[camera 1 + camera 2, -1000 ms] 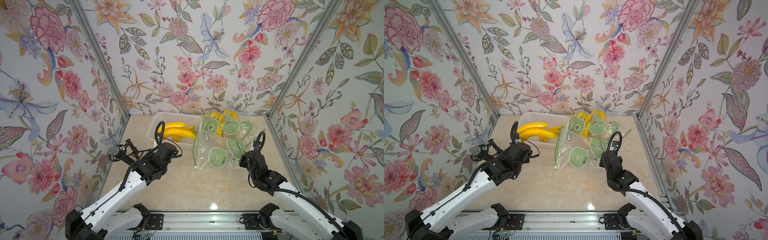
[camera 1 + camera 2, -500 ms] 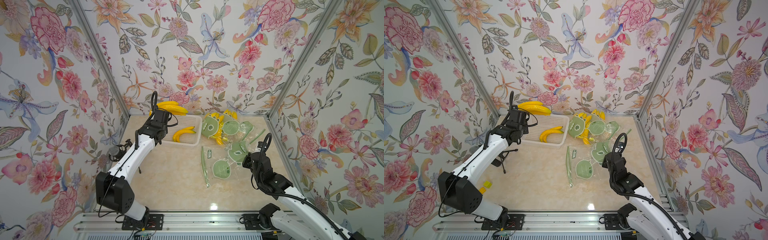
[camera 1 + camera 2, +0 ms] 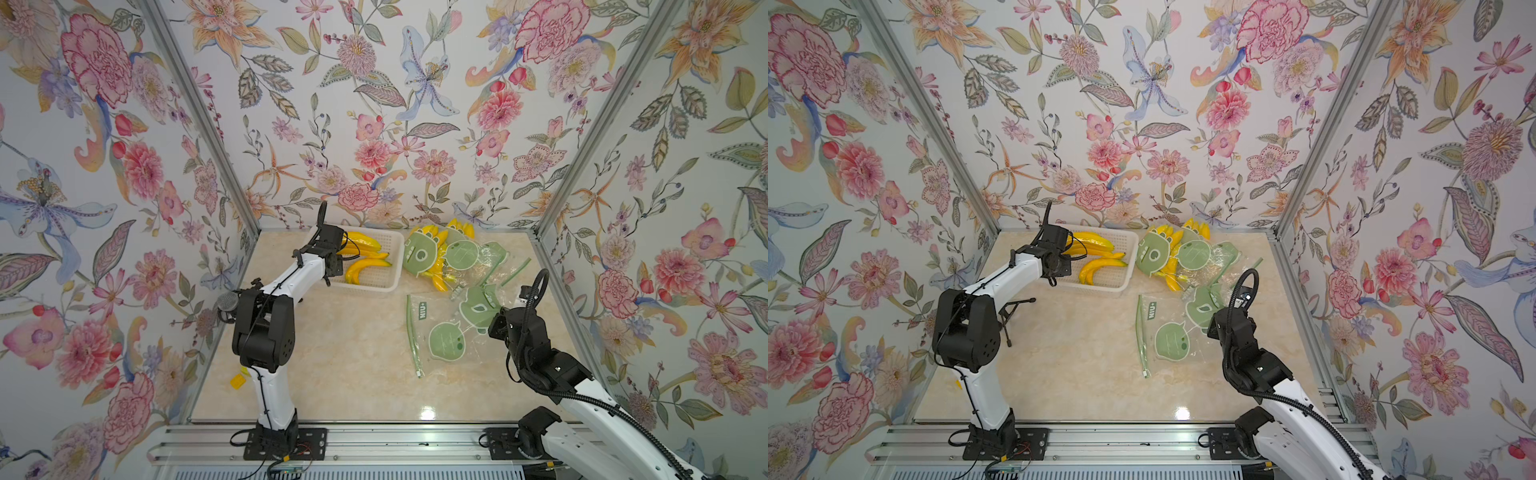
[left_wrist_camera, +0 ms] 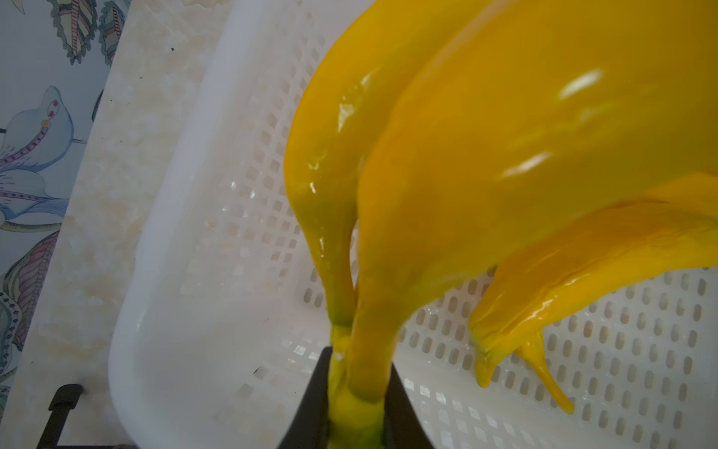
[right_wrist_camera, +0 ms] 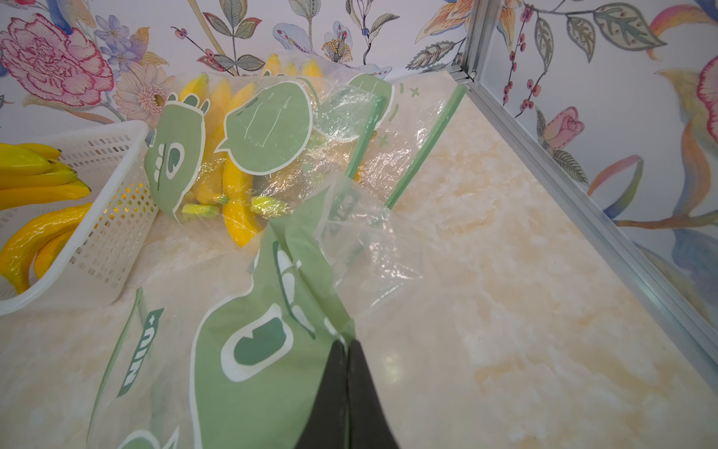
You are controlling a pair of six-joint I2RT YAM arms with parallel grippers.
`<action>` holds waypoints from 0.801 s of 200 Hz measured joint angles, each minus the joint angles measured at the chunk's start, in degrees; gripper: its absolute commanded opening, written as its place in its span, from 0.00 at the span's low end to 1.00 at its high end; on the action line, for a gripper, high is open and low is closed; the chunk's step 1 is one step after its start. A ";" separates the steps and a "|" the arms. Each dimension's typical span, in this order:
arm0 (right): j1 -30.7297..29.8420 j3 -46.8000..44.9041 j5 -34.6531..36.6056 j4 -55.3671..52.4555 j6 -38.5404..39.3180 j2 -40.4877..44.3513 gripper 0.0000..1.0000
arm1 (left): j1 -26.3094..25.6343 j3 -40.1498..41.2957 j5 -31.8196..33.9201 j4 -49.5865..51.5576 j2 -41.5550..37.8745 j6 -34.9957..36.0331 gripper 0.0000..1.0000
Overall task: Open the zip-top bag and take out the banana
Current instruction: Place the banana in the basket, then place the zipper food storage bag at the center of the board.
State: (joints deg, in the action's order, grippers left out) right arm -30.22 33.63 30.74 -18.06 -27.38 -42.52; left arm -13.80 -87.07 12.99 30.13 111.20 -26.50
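Over the white basket (image 3: 374, 287) at the back of the table (image 3: 340, 357), the left gripper (image 4: 357, 385) is clamped on the stem of a banana bunch (image 4: 505, 155). The held bunch hangs above 1 more bunch (image 3: 365, 268) lying in the basket. Toward the table's right side, the right gripper (image 5: 347, 352) is pinched tight on a fold of the flat zip-top bag (image 5: 256, 361). Other bags (image 3: 457, 255) holding bananas lie just behind it.

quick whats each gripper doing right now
left gripper: closed on the stem of the banana bunch
right gripper: closed, pinching the zip-top bag
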 measured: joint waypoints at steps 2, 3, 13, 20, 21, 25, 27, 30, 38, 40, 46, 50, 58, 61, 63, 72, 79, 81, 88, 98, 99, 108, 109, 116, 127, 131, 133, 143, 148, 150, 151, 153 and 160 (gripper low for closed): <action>0.00 -0.02 0.00 -0.15 0.00 0.04 0.00 | 0.02 -0.02 -0.15 -0.07 0.20 0.00 0.16; 0.00 0.00 0.00 -0.20 0.00 0.09 0.00 | 0.04 -0.02 -0.24 -0.15 0.33 0.00 0.16; 0.00 -0.07 0.24 -0.63 0.04 0.33 0.00 | 0.07 -0.09 -0.83 -0.66 1.44 0.00 0.19; 0.11 -0.26 0.37 -0.70 0.09 0.48 0.00 | 0.11 -0.11 -1.18 -1.05 2.03 0.02 0.21; 0.09 -0.31 0.39 -0.70 0.09 0.50 0.00 | 0.13 -0.11 -1.25 -1.07 2.14 0.00 0.22; 0.11 -0.48 0.48 -0.87 0.09 0.59 0.00 | 0.15 -0.11 -1.64 -1.27 2.47 0.04 0.23; 0.15 -0.57 0.59 -1.01 0.09 0.63 0.00 | 0.15 -0.11 -1.81 -1.33 2.62 0.04 0.24; 0.22 -0.70 0.70 -1.07 0.09 0.68 0.00 | 0.15 -0.11 -2.01 -1.49 2.78 0.02 0.25; 0.39 -1.11 1.05 -1.70 0.07 0.79 0.00 | 0.15 -0.11 -2.49 -1.86 3.06 0.20 0.27; 0.46 -1.20 1.18 -1.79 0.09 0.83 0.00 | 0.15 -0.11 -2.60 -1.90 3.10 0.17 0.28; 0.68 -1.53 1.44 -2.12 0.07 0.90 0.00 | 0.15 -0.11 -2.97 -2.12 3.15 0.22 0.29; 0.85 -1.68 1.55 -2.43 0.04 0.96 0.00 | 0.15 -0.11 -3.26 -2.32 3.15 0.17 0.30; 1.36 -1.95 1.88 -3.13 -0.07 1.07 0.00 | 0.17 -0.11 -3.74 -2.80 3.15 0.17 0.31; 1.62 -1.99 1.90 -3.34 -0.09 1.11 0.00 | 0.20 -0.11 -3.87 -3.02 3.15 0.17 0.32; 1.79 -2.01 1.92 -3.48 -0.07 1.16 0.00 | 0.20 -0.11 -3.87 -3.17 3.15 0.15 0.32; 2.93 -2.21 2.10 -3.76 -0.07 1.36 0.00 | 0.20 -0.11 -4.33 -3.65 3.15 0.17 0.34; 4.28 -2.23 2.10 -4.09 -0.07 1.44 0.00 | 0.20 -0.09 -4.81 -3.96 3.15 0.22 0.36; 4.70 -2.23 2.05 -4.15 -0.07 1.44 0.00 | 0.20 -0.09 -4.94 -4.09 3.15 0.17 0.37; 6.38 -2.23 1.90 -4.31 -0.04 1.44 0.00 | 0.20 -0.09 -5.33 -4.46 3.13 0.15 0.38; 9.07 -2.23 1.53 -4.61 0.13 1.27 0.00 | 0.20 0.09 -5.73 -4.94 2.91 0.20 0.40; 9.55 -2.23 1.49 -4.68 0.15 1.22 0.00 | 0.20 0.15 -5.79 -4.98 2.82 0.22 0.40; 12.63 -2.21 0.68 -4.96 0.39 0.79 0.00 | 0.20 0.76 -6.05 -5.42 2.14 0.17 0.42; 12.85 -2.21 0.59 -4.98 0.39 0.74 0.00 | 0.20 0.90 -6.14 -5.44 2.01 0.17 0.42; 15.65 -2.21 -0.20 -5.14 0.63 0.31 0.00 | 0.20 1.64 -6.45 -5.60 1.01 0.15 0.43; 20.22 -2.19 -1.31 -5.33 1.16 -0.37 0.00 | 0.11 2.91 -6.64 -5.81 -1.07 0.17 0.44; 21.81 -2.19 -1.79 -5.38 1.31 -0.55 0.00 | 0.00 3.39 -6.64 -5.84 -1.99 0.15 0.45; 22.67 -2.19 -1.95 -5.40 1.49 -0.63 0.00 | -0.04 3.63 -6.62 -5.84 -2.54 0.15 0.45; 26.86 -2.10 -3.15 -5.57 2.05 -0.96 0.00 | -0.15 4.68 -6.62 -5.90 -4.87 0.15 0.48; 28.87 -1.99 -3.69 -5.73 2.23 -1.14 0.00 | -0.28 5.20 -6.58 -6.05 -6.16 0.13 0.51; 29.64 -1.88 -4.02 -5.81 2.34 -1.20 0.00 | -0.35 5.40 -6.56 -6.10 -6.69 0.11 0.52; 30.23 -1.81 -4.24 -5.88 2.38 -1.27 0.00 | -0.37 5.53 -6.56 -6.12 -7.08 0.13 0.53; 30.88 -1.77 -4.44 -5.92 2.38 -1.36 0.00 | -0.39 5.77 -6.54 -6.23 -7.67 0.20 0.54; 34.03 -1.29 -5.46 -6.10 2.51 -1.81 0.00 | -0.52 6.73 -6.47 -6.78 -9.57 0.09 0.56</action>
State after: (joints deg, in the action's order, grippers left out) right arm 3.81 32.34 25.28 -24.16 -24.86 -44.34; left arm -14.33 -80.34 6.52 23.35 101.62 -26.41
